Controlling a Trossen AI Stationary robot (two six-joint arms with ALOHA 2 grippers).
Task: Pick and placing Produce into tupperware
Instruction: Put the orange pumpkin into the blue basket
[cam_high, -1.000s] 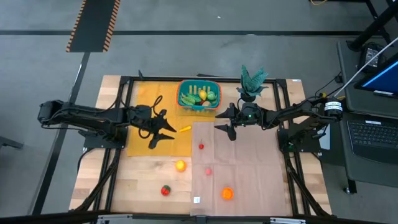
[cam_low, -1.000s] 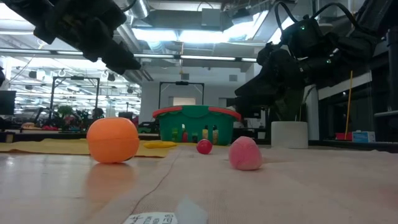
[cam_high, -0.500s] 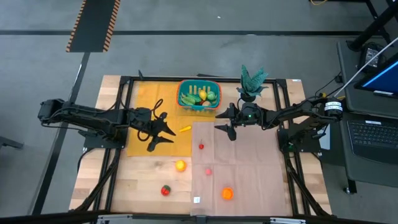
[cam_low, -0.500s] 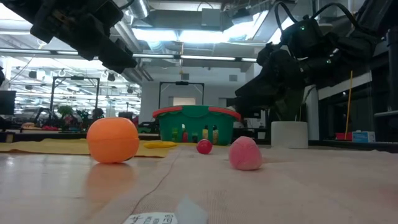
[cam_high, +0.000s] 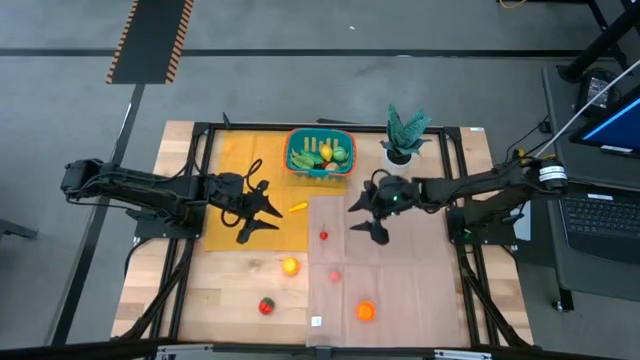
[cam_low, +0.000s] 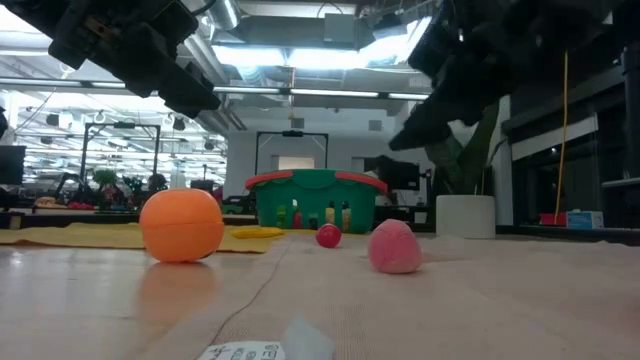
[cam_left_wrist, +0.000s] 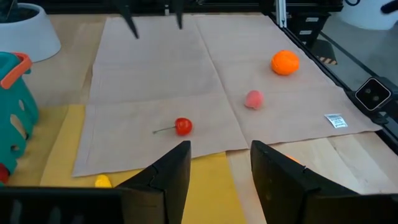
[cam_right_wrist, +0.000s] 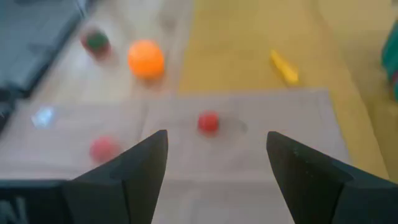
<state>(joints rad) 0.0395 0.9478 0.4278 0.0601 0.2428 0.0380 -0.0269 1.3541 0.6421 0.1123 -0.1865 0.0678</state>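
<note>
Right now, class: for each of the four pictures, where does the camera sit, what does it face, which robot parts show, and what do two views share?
High: overhead, looking straight down at the table; both arms, left tool, right tool.
Low: table height, looking across to the basket; both arms overhead.
Left wrist: on the left arm, facing the cherry; own fingers.
Right wrist: on the right arm, looking down at the cherry; own fingers.
Shared: both wrist views show the cherry.

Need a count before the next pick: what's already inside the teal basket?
In the high view the teal basket holds a pile of produce, green, yellow and a bit of red-orange. An exact count isn't readable, and anything under the top pieces is covered.
</note>
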